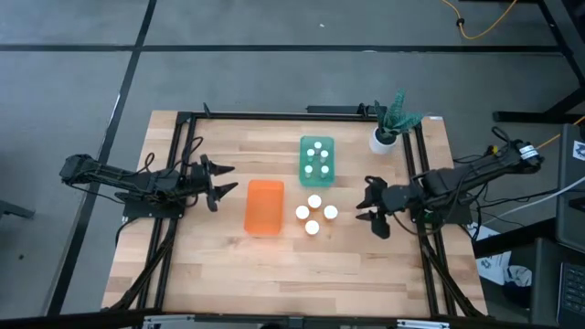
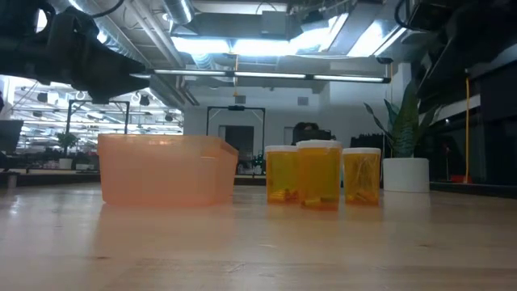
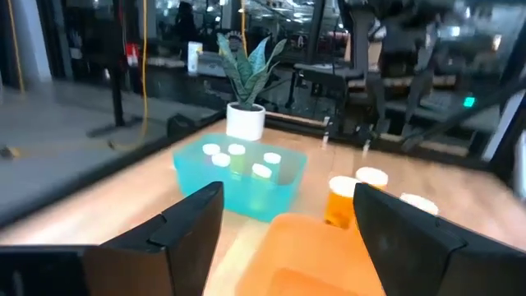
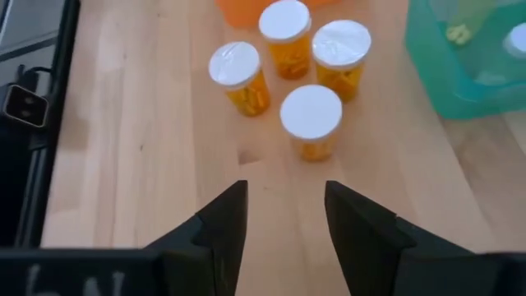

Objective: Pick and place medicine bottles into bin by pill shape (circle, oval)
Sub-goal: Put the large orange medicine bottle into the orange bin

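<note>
So roughly half is looking done: 5 medicine bottles [image 1: 318,159] are sitting in the teal bin [image 1: 304,171], while 4 wider ones [image 1: 314,215] are waiting just ahead of the spread, empty right gripper [image 1: 374,207], and the orange bin [image 1: 264,206] beside the spread left gripper [image 1: 218,180] is looking empty.

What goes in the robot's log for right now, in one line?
left gripper: open, beside orange bin | right gripper: open, facing four loose bottles | teal bin: five bottles inside

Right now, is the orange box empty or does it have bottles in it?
Empty. From above, the orange box shows only its bare floor, while four white-capped bottles stand on the table beside it.
</note>
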`<state>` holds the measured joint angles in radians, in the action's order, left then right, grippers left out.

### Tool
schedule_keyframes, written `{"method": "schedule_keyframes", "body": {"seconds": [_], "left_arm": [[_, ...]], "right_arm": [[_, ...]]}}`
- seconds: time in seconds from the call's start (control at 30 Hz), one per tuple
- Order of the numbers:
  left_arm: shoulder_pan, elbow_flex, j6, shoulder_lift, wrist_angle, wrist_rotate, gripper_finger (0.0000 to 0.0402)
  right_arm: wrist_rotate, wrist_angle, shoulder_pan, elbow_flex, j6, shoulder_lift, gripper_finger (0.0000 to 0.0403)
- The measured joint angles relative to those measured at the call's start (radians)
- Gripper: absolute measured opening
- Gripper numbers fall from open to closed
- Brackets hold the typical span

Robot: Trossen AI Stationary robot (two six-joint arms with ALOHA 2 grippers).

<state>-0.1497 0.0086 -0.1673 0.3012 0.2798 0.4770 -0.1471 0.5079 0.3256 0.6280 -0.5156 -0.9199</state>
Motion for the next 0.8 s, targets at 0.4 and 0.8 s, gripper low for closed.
{"method": "schedule_keyframes", "body": {"seconds": [0.4, 0.8], "left_arm": [[-0.001, 0.0, -0.128, 0.0, 0.012, 0.0, 0.0263], [-0.001, 0.0, -0.111, 0.0, -0.011, 0.001, 0.0263]], "right_arm": [[0.009, -0.116, 0.0, -0.112, -0.029, 0.0, 0.0164], [0.01, -0.201, 0.0, -0.131, 0.031, 0.0, 0.0164]]}}
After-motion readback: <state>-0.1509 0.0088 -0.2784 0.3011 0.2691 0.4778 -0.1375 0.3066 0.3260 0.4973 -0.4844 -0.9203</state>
